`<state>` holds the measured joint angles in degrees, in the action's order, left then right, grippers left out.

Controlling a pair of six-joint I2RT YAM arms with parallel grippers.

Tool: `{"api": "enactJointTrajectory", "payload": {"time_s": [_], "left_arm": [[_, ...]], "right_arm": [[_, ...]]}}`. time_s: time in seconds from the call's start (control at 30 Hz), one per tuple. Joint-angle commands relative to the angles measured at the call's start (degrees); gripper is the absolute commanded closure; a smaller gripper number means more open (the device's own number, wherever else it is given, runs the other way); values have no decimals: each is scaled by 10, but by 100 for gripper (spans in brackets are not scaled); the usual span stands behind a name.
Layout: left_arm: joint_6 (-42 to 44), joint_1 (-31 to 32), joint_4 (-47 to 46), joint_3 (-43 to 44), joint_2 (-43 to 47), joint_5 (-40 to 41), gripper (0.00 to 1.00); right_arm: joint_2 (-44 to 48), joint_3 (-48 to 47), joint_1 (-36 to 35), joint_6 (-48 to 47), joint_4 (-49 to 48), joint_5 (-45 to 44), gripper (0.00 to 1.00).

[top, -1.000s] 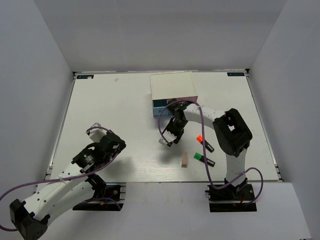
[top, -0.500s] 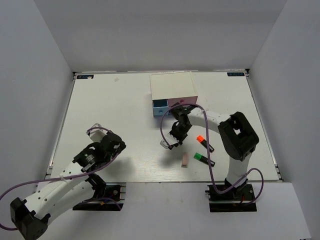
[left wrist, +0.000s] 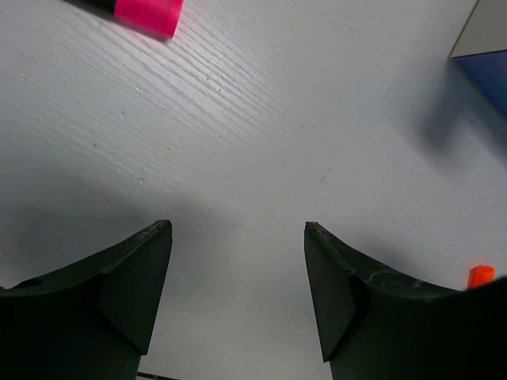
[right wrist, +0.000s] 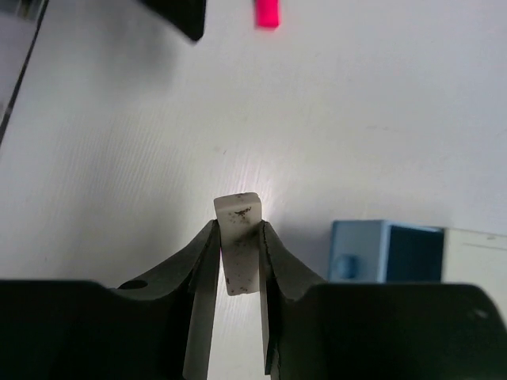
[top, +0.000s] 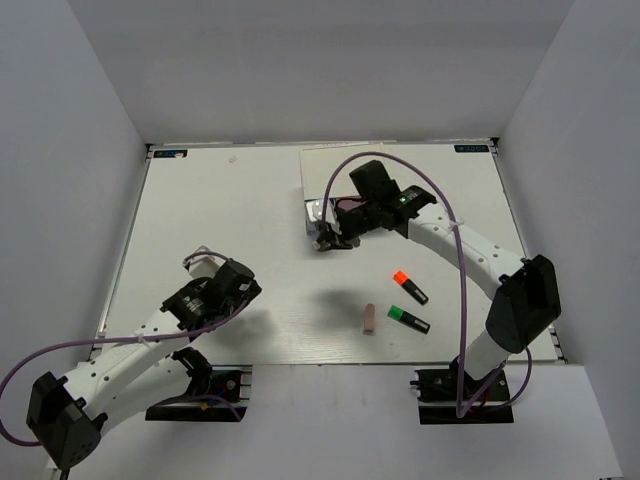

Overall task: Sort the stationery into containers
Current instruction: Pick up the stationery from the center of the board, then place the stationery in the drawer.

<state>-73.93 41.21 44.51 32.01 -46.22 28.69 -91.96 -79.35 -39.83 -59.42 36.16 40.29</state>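
the right arm (top: 470, 255) reaches from its base at the near right edge, up over a raised elbow, then far and left across the table. the right gripper (top: 328, 238) sits just in front of the left front corner of the white-topped box (top: 340, 172). its jaws are pinching a grey eraser block (right wrist: 238, 241), smudged with dark marks, which stands upright between the fingertips and clear of the surface. the left arm (top: 130, 355) lies low at the near left, its forearm angled toward the middle. the left gripper (left wrist: 238, 229) has its jaws spread with nothing between them, only bare tabletop.

the table (top: 230, 220) is white with a fine grain, closed in on three sides by plain pale grey walls (top: 90, 120).

in the right wrist view the light blue drawer (right wrist: 368, 247) with its small knob (right wrist: 344, 265) is just right of the held eraser. its dark inside can be seen. a pink highlighter cap (left wrist: 146, 12) lies on the table beyond the left gripper's fingers. at the near right lie the orange-red-capped highlighter (top: 408, 287) and the green-capped highlighter (top: 408, 319), close together but apart. a pinkish-beige eraser block (top: 369, 318) lies just left of the green one.
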Motion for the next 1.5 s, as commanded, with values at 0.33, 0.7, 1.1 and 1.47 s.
{"api": "enactJointTrajectory", "payload": {"time_s": [0.33, 0.7, 1.1, 1.47], "left_arm": [[-20, -1, -11, 28, -3, -14, 22], [-25, -1, -6, 17, 8, -19, 22], [-25, -1, -6, 17, 8, -24, 22], [-25, -1, -16, 17, -11, -24, 21]], "right_arm": [[-34, -73, 35, 266, -249, -18, 95], [-91, -74, 58, 266, -297, -37, 94], [-136, -85, 77, 268, -290, -45, 77], [-105, -85, 96, 317, -312, -12, 61]]}}
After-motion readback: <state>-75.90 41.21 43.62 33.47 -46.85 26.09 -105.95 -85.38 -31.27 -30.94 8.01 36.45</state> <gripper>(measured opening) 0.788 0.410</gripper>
